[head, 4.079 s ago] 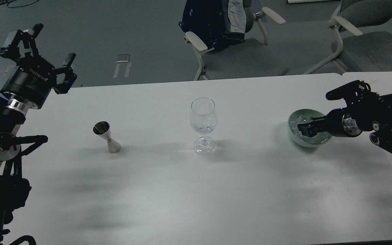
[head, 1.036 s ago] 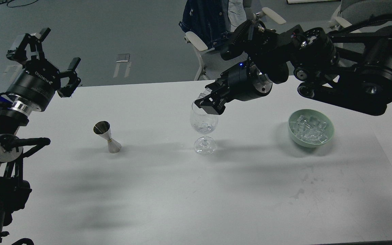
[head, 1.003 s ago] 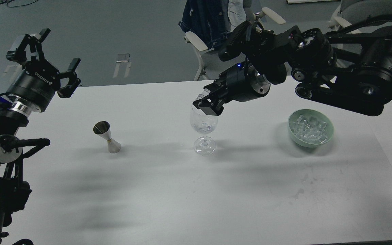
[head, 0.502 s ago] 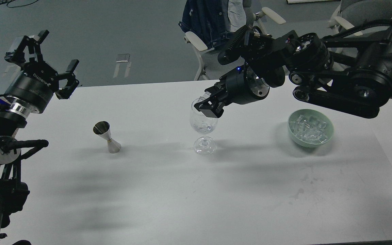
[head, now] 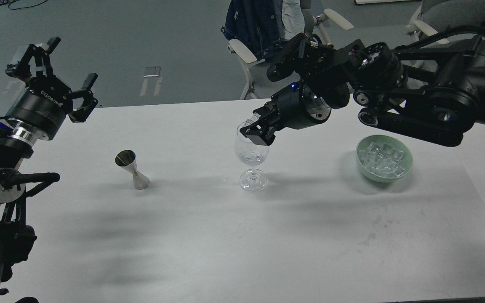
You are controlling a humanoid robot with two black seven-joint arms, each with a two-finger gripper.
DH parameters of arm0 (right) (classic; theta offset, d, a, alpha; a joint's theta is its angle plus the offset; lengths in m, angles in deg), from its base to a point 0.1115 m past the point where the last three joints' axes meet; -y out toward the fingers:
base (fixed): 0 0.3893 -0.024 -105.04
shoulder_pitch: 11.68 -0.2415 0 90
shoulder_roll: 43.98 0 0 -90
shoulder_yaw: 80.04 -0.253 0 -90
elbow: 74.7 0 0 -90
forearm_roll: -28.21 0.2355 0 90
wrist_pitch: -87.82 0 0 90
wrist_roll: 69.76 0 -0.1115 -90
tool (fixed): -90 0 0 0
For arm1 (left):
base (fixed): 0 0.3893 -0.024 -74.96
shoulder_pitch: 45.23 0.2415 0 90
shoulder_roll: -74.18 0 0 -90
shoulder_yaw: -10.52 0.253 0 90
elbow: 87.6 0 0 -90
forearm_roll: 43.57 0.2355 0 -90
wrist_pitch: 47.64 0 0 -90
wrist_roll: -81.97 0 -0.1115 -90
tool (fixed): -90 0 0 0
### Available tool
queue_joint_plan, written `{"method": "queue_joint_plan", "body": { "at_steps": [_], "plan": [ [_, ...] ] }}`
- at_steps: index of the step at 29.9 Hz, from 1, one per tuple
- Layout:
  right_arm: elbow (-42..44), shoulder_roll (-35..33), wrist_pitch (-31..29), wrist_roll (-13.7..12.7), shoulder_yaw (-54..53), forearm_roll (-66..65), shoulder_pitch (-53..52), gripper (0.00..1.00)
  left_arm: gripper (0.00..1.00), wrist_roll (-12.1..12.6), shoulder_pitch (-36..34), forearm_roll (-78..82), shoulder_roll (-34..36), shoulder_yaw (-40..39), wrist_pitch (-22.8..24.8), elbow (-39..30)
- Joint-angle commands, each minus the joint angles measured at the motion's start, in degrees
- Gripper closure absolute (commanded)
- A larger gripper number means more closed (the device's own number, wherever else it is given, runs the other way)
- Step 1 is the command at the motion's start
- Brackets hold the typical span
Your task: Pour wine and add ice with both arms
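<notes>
Right gripper (head: 256,134) raised to the one glass (head: 251,155), fingers' state unclear; left gripper (head: 55,71) spread.

An office or lab room is showing here: a plain white table (head: 225,235), grey carpet (head: 141,38), and armchairs (head: 293,71) standing behind, a jacket (head: 259,25) hanging over one.

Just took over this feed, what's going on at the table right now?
The right claw sits at the rim of the wine glass in the middle of the table; whether it holds an ice cube is unclear. The bowl of ice stands to the right. The left claw hangs open, off to the left, away from the metal jigger.
</notes>
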Motion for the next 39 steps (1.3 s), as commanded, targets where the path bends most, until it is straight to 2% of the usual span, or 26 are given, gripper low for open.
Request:
{"method": "queue_joint_plan", "body": {
  "at_steps": [1,9,13,17,28,31,33,36,39],
  "plan": [
    [0.0,0.2,0.0,-0.1,0.0,0.0,-0.1,0.53,0.02,0.0,0.0,0.1,0.0,0.0,0.0,0.0],
    [-0.1,0.2,0.0,-0.1,0.0,0.1,-0.1,0.44,0.02,0.0,0.1,0.0,0.1,-0.1,0.0,0.0],
    [-0.1,0.2,0.0,-0.1,0.0,0.1,-0.4,0.29,0.02,0.0,0.1,0.0,0.1,-0.1,-0.1,0.0],
    [-0.2,0.2,0.0,-0.3,0.0,0.2,-0.5,0.23,0.02,0.0,0.1,0.0,0.1,-0.2,-0.1,0.0],
    [0.1,-0.1,0.0,-0.4,-2.0,0.4,-2.2,0.2,0.02,0.0,0.1,0.0,0.2,-0.2,-0.1,0.0],
    [1.6,-0.5,0.0,-0.4,-6.9,1.1,-3.7,0.16,0.02,0.0,0.1,0.0,0.8,-0.2,-0.1,0.0],
    [5.8,-1.9,0.0,-0.4,-13.5,1.1,-4.3,0.04,0.02,0.0,0.0,-0.2,1.4,-0.2,-0.3,0.0],
    [10.6,-2.9,0.0,-0.4,-19.6,1.1,-4.2,0.01,0.02,0.0,-0.1,-0.3,1.9,-0.2,-0.4,0.1],
    [20.5,-3.0,0.0,0.0,-29.6,2.0,-3.9,0.0,0.02,0.1,-0.8,-0.4,2.9,0.1,-0.5,0.6]
  ]
}}
